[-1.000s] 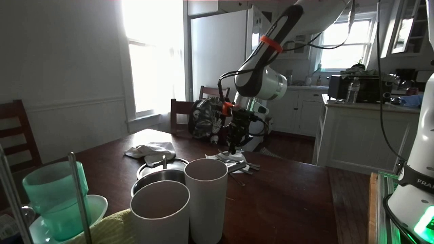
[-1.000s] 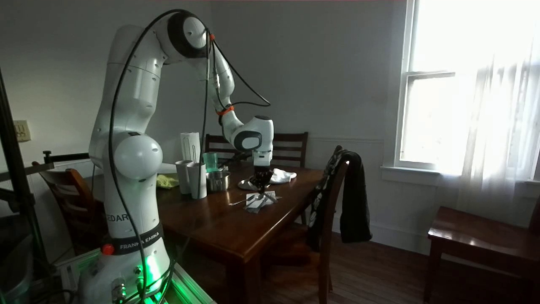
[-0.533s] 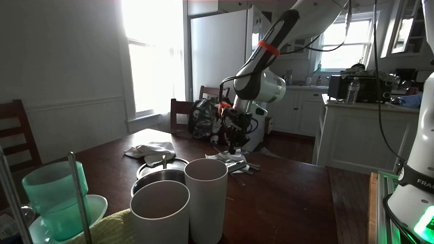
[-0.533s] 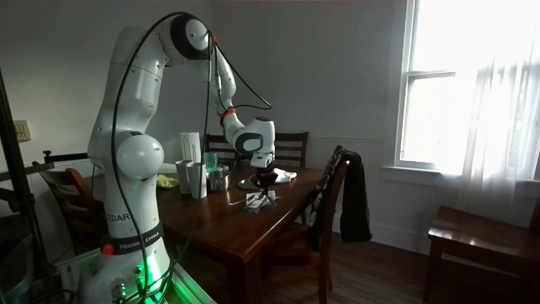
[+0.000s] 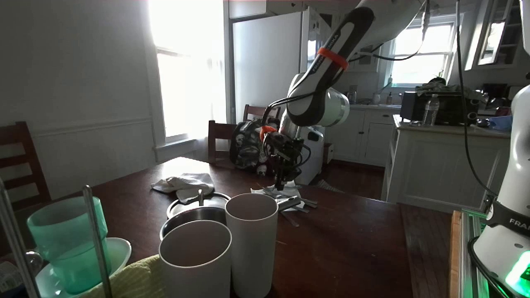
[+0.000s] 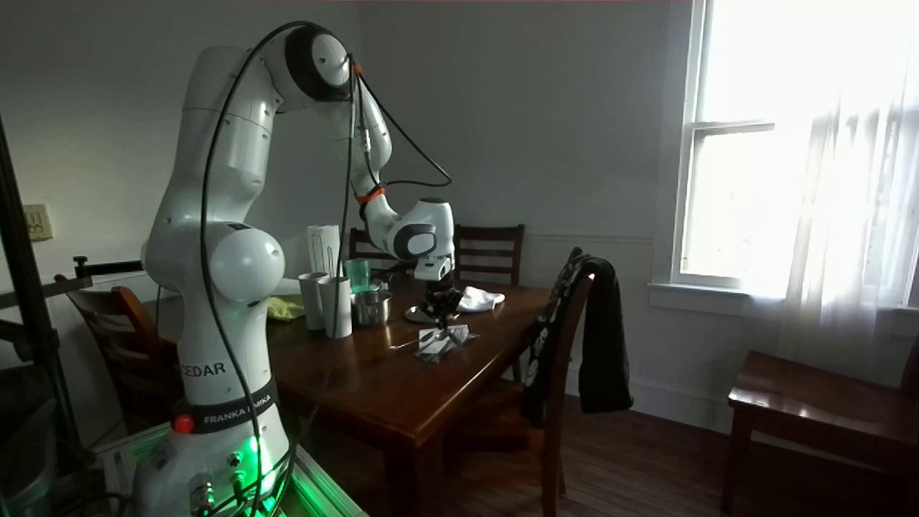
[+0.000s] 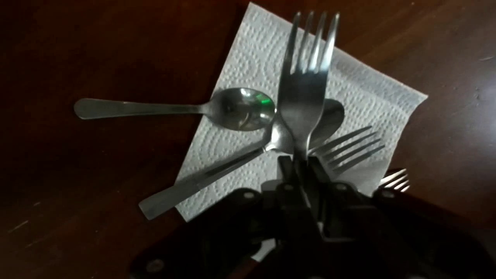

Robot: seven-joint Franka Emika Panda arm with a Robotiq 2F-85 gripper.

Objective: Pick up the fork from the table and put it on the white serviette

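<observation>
Nearest, the gripper (image 7: 301, 167) clenches a fork (image 7: 304, 93) by its neck, tines pointing away. Beneath, a spoon (image 7: 240, 108) at left and a second fork (image 7: 350, 152) at right overlap a white serviette (image 7: 252, 58) on the dark table (image 7: 97, 162); contact with the held fork is unclear.

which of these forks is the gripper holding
The topmost fork in the wrist view: the gripper pinches its neck, while the middle fork and rightmost fork lie ungripped, farther right.

In the wrist view, a spoon (image 7: 241, 109) lies ahead and left of the fingers (image 7: 285, 168). In both exterior views, two cups (image 5: 253, 248) and a pot (image 6: 372, 310) stand to their left; in an exterior view, a chair (image 6: 562, 391) to their right.
</observation>
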